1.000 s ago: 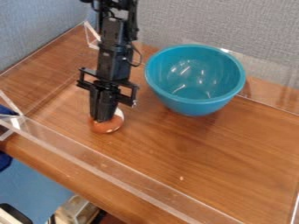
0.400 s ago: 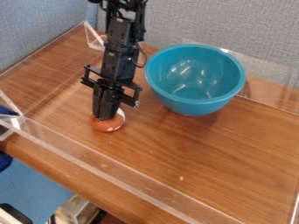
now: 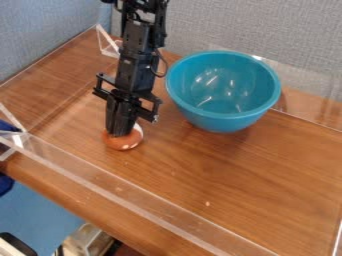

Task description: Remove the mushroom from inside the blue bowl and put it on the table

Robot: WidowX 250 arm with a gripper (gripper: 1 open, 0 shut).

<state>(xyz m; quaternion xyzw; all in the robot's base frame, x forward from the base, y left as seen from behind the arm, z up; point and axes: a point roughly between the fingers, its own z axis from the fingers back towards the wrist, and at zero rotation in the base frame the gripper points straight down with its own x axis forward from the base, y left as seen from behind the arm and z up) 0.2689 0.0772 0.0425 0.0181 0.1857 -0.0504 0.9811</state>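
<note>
The mushroom (image 3: 124,141) shows its orange-brown cap low against the table (image 3: 201,170), left of the blue bowl (image 3: 223,90). My gripper (image 3: 123,131) points straight down over it, shut on the mushroom, whose stem is hidden between the black fingers. The turquoise bowl stands upright and holds nothing, about a hand's width to the right of the arm.
Clear acrylic walls (image 3: 160,195) run along the table's front, left and back edges. A blue object (image 3: 8,130) pokes in at the left edge. Bare wood lies in front of the bowl and to the right.
The arm shifted very slightly right and up with the mushroom since a second ago. Over the last half second nothing has visibly moved.
</note>
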